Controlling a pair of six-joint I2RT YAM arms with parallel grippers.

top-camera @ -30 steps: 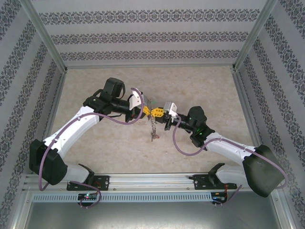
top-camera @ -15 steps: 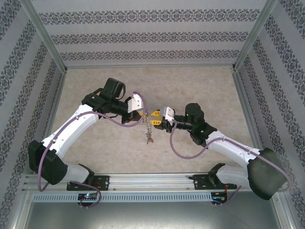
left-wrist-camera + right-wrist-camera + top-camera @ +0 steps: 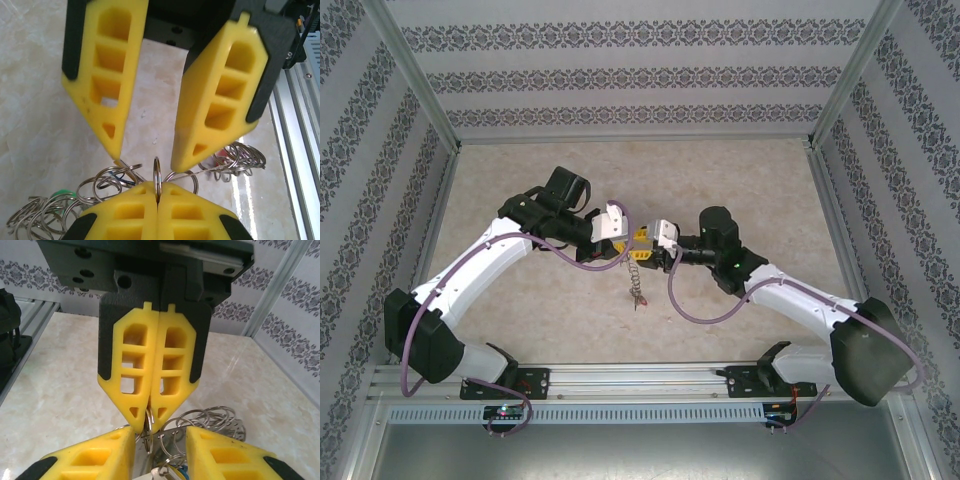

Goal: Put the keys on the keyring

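My left gripper is shut on the keyring, a thin silver ring seen edge-on and standing up from between its yellow fingertips. Small silver rings and the keys with coloured tags hang behind and below it; from above they dangle as a short chain. My right gripper faces the left gripper tip to tip and is open. Its two fingers stand on either side of the held ring without pinching it. Both grippers meet above the table's middle, the left beside the right.
The marble-patterned table top lies below the hanging chain. Patterned walls with aluminium posts close in the back and sides. An aluminium rail runs along the near edge by the arm bases.
My right gripper has gone from shut to open and moved left, closer to the left gripper. The left gripper shifted slightly down, still holding the ring; the chain swings a little lower.
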